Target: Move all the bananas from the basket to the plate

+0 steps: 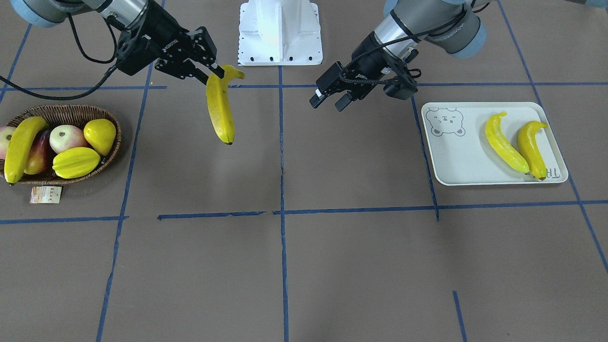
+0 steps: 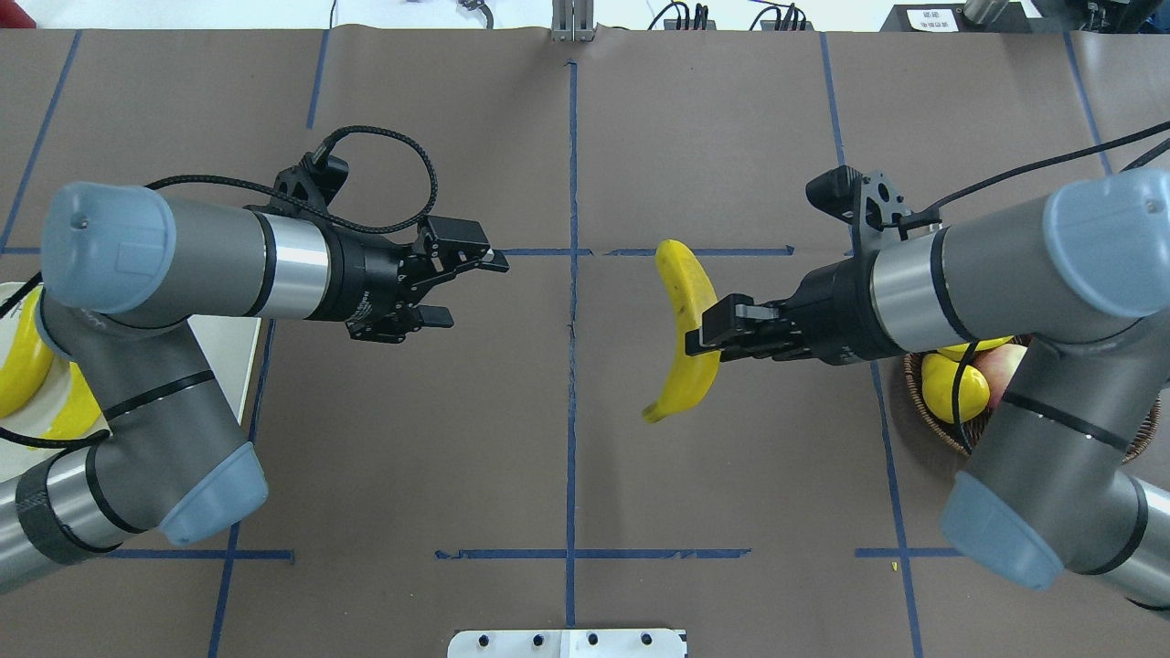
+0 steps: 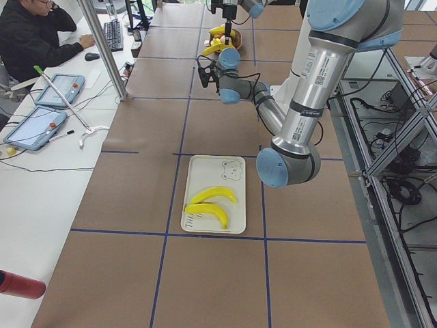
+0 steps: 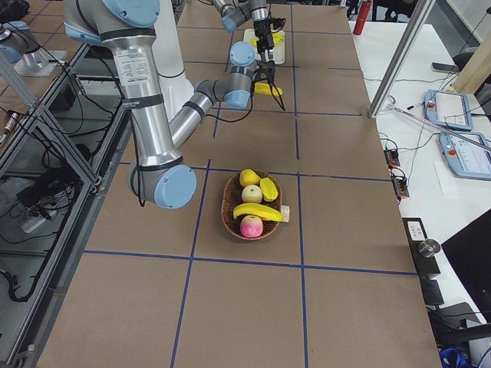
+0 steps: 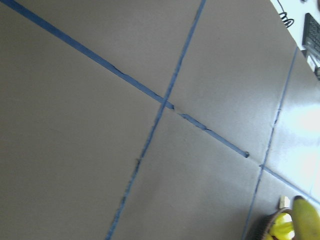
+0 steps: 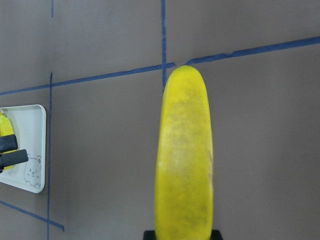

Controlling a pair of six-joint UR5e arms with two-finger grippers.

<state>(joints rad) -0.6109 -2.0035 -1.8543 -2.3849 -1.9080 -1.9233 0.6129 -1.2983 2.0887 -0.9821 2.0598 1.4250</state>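
Note:
My right gripper (image 1: 216, 71) (image 2: 704, 334) is shut on the stem end of one banana (image 1: 221, 111) (image 2: 690, 320) (image 6: 185, 160). It hangs above the table, between the basket and the centre line. The left gripper (image 1: 327, 102) (image 2: 466, 274) is open and empty in the air, a short way across the centre line from the held banana. The plate (image 1: 460, 152) (image 3: 205, 178) bears two bananas (image 1: 504, 142) (image 1: 532, 149) side by side. Another banana (image 1: 21, 147) (image 4: 257, 211) lies across the wicker basket (image 1: 71, 110) (image 4: 230, 207).
The basket also holds a starfruit (image 1: 76, 162), a yellow pear-shaped fruit (image 1: 100, 135) and pinkish round fruit (image 1: 66, 137); its paper tag (image 1: 45, 194) lies on the table. The white robot base (image 1: 280, 33) stands at mid-table. A person (image 3: 34, 41) sits at a side desk.

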